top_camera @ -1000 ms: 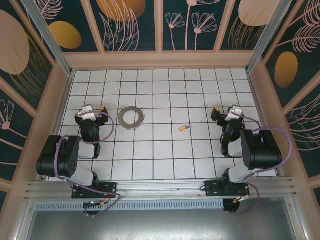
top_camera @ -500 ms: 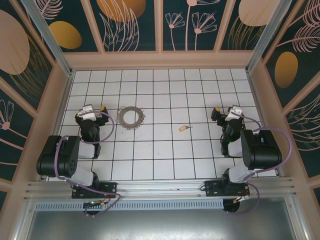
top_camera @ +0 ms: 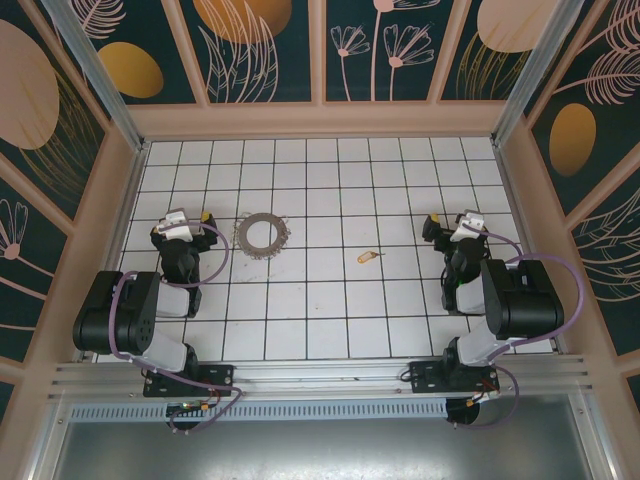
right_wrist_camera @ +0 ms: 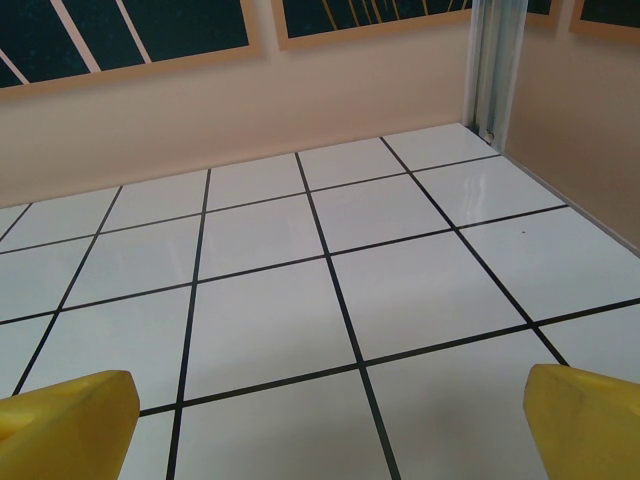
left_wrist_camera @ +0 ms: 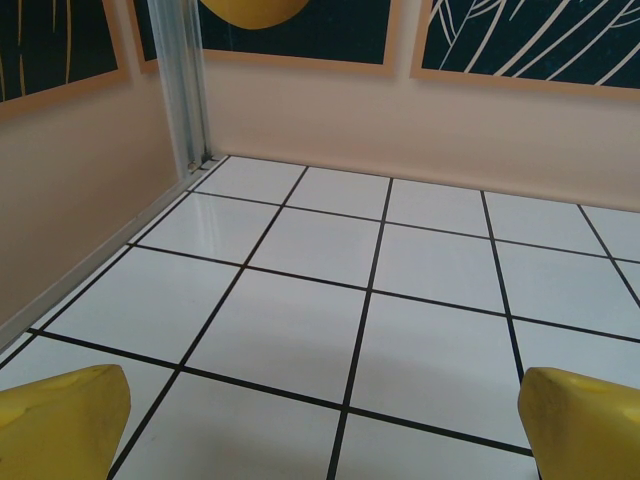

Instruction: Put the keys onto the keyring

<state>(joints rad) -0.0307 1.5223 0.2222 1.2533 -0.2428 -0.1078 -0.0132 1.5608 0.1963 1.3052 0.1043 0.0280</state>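
Observation:
The grey keyring [top_camera: 261, 236], with its scalloped rim, lies flat on the white tiled floor, left of centre. The small tan key [top_camera: 368, 257] lies by itself right of centre, about three tiles from the ring. My left gripper [top_camera: 186, 217] hangs above the floor at the left side, a couple of tiles left of the ring. In the left wrist view its yellow fingertips [left_wrist_camera: 65, 420] stand wide apart over bare tile, so it is open [left_wrist_camera: 325, 430]. My right gripper [top_camera: 450, 220] sits at the right side, about three tiles right of the key. It is also open [right_wrist_camera: 325, 425] with nothing between its fingers.
Peach walls with dark patterned panels enclose the floor on three sides. An aluminium corner post [left_wrist_camera: 180, 85] rises ahead of the left gripper and another [right_wrist_camera: 495, 65] ahead of the right. A metal rail [top_camera: 320, 380] runs along the near edge behind the arm bases.

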